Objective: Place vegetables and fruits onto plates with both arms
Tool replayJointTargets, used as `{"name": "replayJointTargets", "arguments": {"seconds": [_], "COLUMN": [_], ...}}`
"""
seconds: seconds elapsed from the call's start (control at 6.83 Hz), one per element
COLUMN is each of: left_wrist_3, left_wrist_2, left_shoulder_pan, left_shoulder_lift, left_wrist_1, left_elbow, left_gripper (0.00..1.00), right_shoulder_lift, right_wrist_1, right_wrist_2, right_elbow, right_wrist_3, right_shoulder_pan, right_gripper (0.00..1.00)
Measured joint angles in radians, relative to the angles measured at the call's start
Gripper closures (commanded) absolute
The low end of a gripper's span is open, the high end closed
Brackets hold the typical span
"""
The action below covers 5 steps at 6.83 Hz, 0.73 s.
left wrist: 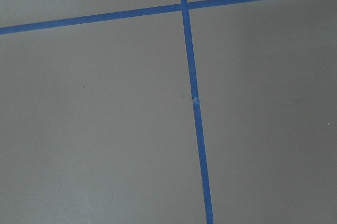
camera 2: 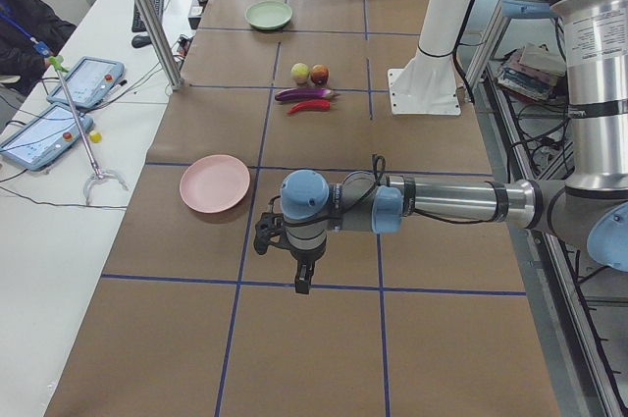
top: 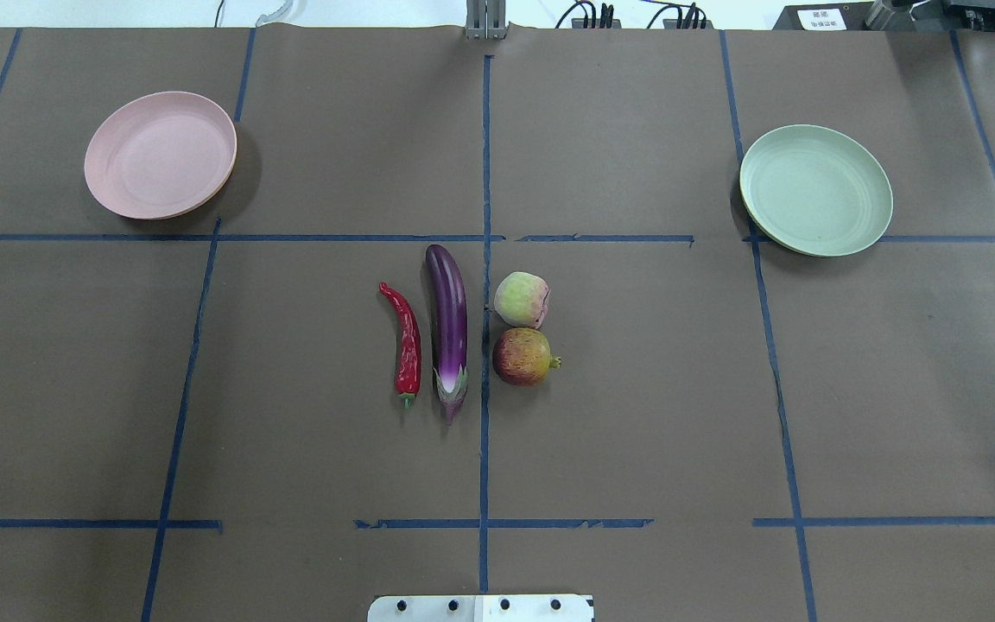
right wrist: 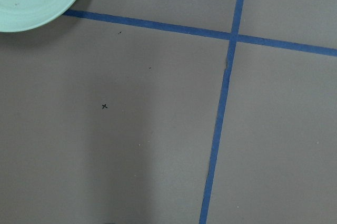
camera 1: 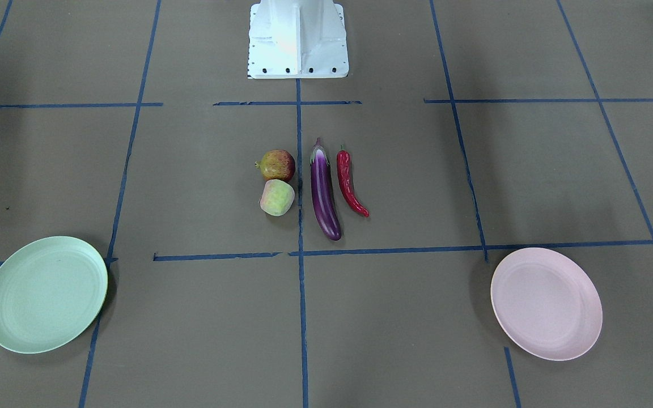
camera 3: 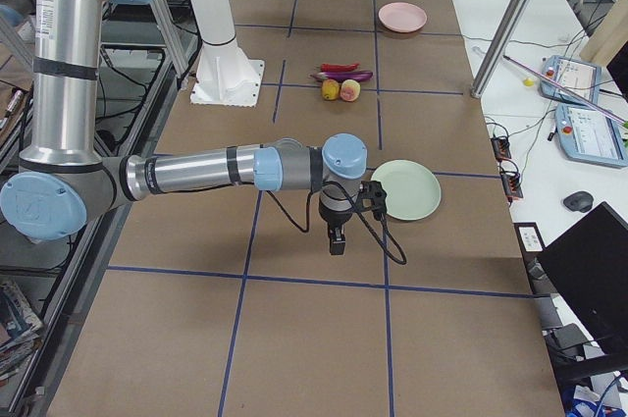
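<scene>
- Left end effector (camera 2: 304, 283), right end effector (camera 3: 337, 242): released or clenched, cannot tell.
- Clustered mid desk (top: 653, 415): eggplant (top: 447, 324), chili pepper (top: 408, 345), peach-like fruit (top: 522, 300), red-and-yellow fruit (top: 522, 356); pink plate (top: 161, 155), mint green plate (top: 815, 190) well apart.
- Could nudge close neighbours, rolling round fruits.

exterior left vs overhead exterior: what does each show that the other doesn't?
Exterior left only: the left arm, its gripper pointing down over the table, and a person at the edge. Overhead only: the red-and-yellow fruit with its nub distinct. Both: eggplant, chili pepper, peach-like fruit, and the empty pink plate and mint green plate.
</scene>
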Motion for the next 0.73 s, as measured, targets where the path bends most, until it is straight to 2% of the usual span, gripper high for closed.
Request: {"name": "replayJointTargets", "arguments": {"seconds": [0.44,0.73], "left_wrist_3": [0.003,0.002], "left_wrist_2": [0.0,0.0], "left_shoulder_pan": [0.001,0.001], "left_shoulder_lift": [-0.001,0.0], "left_wrist_1": [0.008,0.009], "left_elbow": [-0.006,-0.007], "left_gripper": [0.0,0.0], "right_shoulder_lift": [0.015,0.089], "right_wrist_1": [0.001,0.002], "right_wrist_2": [0.007,0.01], "right_elbow": [0.006,0.031], "right_wrist_3": [-0.001,0.002], "right_shoulder_pan": [-0.003,-0.05], "right_gripper": [0.0,0.01]}}
